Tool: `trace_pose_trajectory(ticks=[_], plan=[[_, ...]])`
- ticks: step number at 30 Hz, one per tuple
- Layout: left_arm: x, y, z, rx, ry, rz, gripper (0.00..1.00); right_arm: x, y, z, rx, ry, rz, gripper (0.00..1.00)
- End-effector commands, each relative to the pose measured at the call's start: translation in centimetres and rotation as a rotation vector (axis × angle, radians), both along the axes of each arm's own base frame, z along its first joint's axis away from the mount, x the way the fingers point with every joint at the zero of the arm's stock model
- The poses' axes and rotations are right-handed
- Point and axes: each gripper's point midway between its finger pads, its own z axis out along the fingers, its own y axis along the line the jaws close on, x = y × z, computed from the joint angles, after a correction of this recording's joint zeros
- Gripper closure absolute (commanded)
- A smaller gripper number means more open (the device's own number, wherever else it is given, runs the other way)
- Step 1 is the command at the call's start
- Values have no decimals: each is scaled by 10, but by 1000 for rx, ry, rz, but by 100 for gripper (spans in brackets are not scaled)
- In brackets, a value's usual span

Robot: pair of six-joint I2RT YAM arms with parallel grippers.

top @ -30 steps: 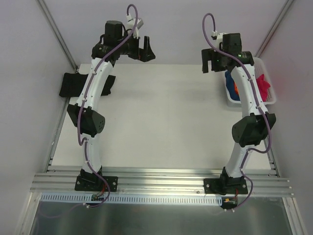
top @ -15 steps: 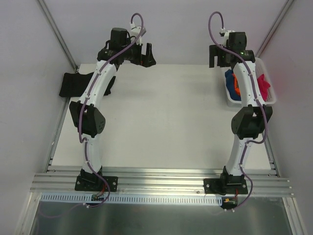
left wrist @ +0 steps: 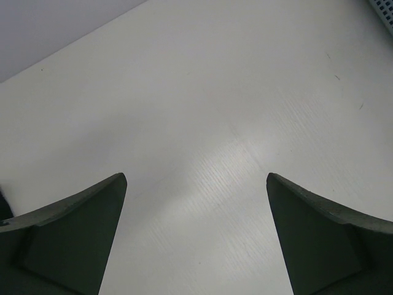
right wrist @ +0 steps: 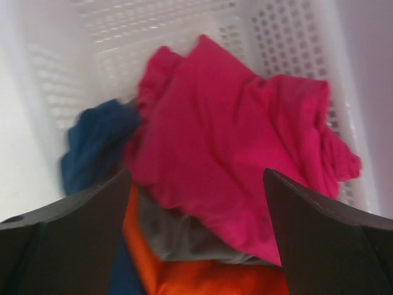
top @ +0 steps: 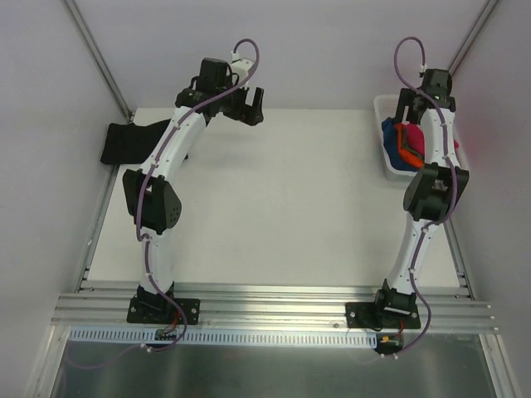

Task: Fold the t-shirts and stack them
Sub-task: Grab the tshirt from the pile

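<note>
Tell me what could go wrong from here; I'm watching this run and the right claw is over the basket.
The pink t-shirt lies bunched over the blue t-shirt, grey t-shirt and orange t-shirt; the open right claw above might pinch several at once. It could also catch the holed wall of the white lattice basket and drag it.

Bright, even light leaves only faint shadows, a soft sheen glares on the counter (left wrist: 227, 166) in the left wrist view, and the crimson-pink shirt (right wrist: 233, 141) looks blurred.
</note>
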Motion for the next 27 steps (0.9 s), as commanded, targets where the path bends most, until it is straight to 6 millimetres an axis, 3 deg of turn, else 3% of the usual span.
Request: trace_pose_trajectory(ticks=[1,2,5,10,13,14,17,20,21,23,24,25,27], plan=[[-8,-2,33,47,-109,-18,1,4,-30,23,-34,-84,-109,8],[-9,-2,31,47,-105,-18,1,1,-41,22,-53,-81,-144,8],[-9,-3,26,52,-94,-19,1,0,-49,18,-55,-74,-148,8],[-10,-4,28,41,-91,-17,1,-7,-41,-6,10,-16,-120,10],[-11,-4,29,48,-98,-18,1,-19,-18,-41,136,76,-50,10],[-10,-5,28,52,-96,-16,1,-26,-2,-59,214,129,-1,10],[-10,-7,28,67,-108,-15,1,-36,21,-81,320,184,45,15],[-9,-8,27,85,-119,-18,1,-40,28,-92,361,206,63,34],[-9,-11,27,92,-124,-24,1,-37,28,-90,361,198,67,51],[-10,-13,26,100,-127,-26,1,-33,25,-86,353,183,56,73],[-10,-14,26,106,-130,-25,1,-31,24,-84,349,176,55,90],[-11,-15,26,107,-131,-29,1,-30,23,-78,343,163,55,98],[-13,-17,26,106,-130,-30,1,-30,21,-63,330,137,47,99]])
